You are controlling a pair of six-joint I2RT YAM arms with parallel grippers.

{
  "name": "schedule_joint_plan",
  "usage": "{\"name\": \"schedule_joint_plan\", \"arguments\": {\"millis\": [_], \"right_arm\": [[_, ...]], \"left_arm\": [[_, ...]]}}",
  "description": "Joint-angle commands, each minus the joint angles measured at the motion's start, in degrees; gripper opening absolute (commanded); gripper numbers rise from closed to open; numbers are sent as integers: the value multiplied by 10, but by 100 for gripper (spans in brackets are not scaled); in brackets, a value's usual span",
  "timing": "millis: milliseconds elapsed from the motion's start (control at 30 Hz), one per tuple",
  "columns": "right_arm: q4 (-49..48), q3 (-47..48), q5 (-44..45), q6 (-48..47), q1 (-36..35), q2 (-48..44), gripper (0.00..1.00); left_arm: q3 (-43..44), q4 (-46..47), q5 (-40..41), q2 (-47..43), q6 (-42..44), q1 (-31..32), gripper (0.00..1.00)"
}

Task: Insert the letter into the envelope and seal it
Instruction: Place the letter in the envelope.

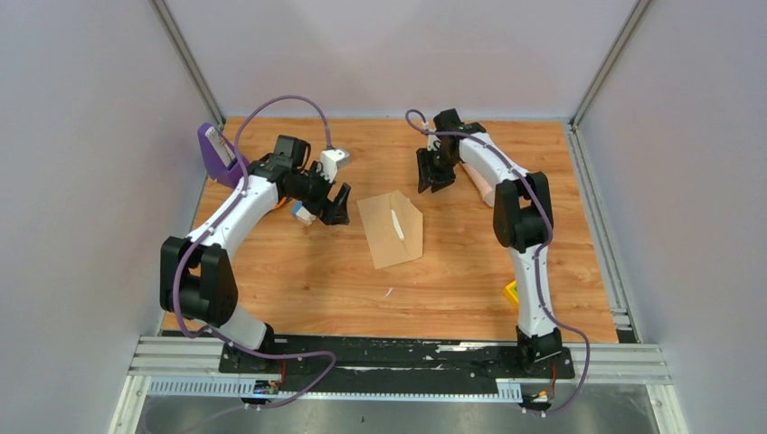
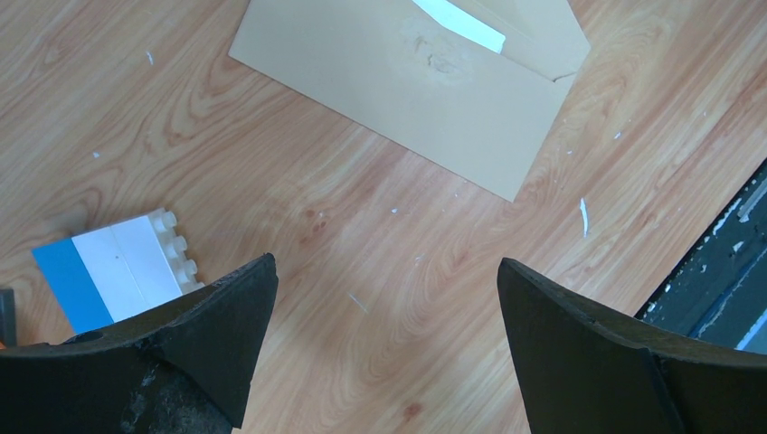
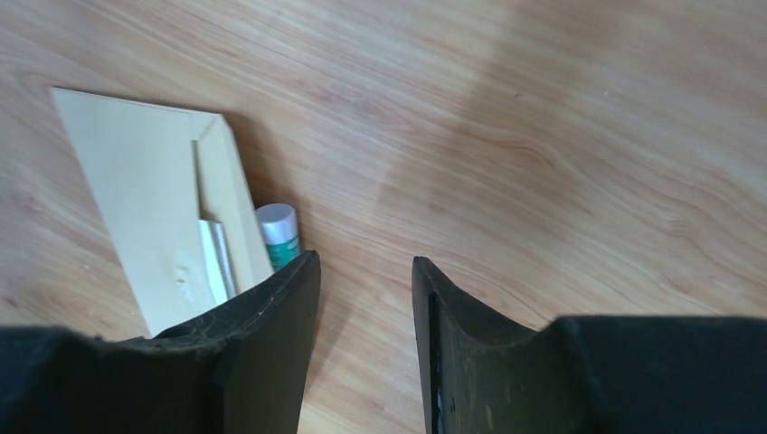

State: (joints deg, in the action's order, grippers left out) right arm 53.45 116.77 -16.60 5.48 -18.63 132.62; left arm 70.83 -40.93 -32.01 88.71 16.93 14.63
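Both tools are empty: the left tool point(image 2: 384, 271) wide open, the right tool point(image 3: 366, 267) partly open. Between them the envelope point(image 1: 384, 240) lies flat on the desk point(image 1: 470, 262), a white strip point(image 1: 397, 224) at its flap.

Wood-grain tabletop point(image 1: 470, 271), scattered with white flecks. Plain pale grey walls point(image 1: 81, 136) stand left, back and right. Aluminium corner posts point(image 1: 187, 59) at rear. Aluminium rail point(image 1: 633, 366) runs along near edge. Light is even and diffuse.
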Motion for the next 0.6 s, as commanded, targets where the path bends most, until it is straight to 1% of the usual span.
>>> {"name": "schedule_joint_plan", "arguments": {"millis": [0,167,367,433,567], "right_arm": [[22,-15,-15,-6,-5,17,43],[20,-48,-57,-22,-21,-6,43],[20,-55,-83,-31,-46,-24,44],[20,-54,-82,-31,-55,-27,44],[20,-50,-48,-24,-74,-29,45]], "left_arm": [[-4,15,0,-19,14,0,100],[-3,12,-2,-18,15,0,100],[-7,14,2,-27,16,0,100],[-8,14,2,-28,16,0,100],[-9,14,2,-28,16,0,100]]}}
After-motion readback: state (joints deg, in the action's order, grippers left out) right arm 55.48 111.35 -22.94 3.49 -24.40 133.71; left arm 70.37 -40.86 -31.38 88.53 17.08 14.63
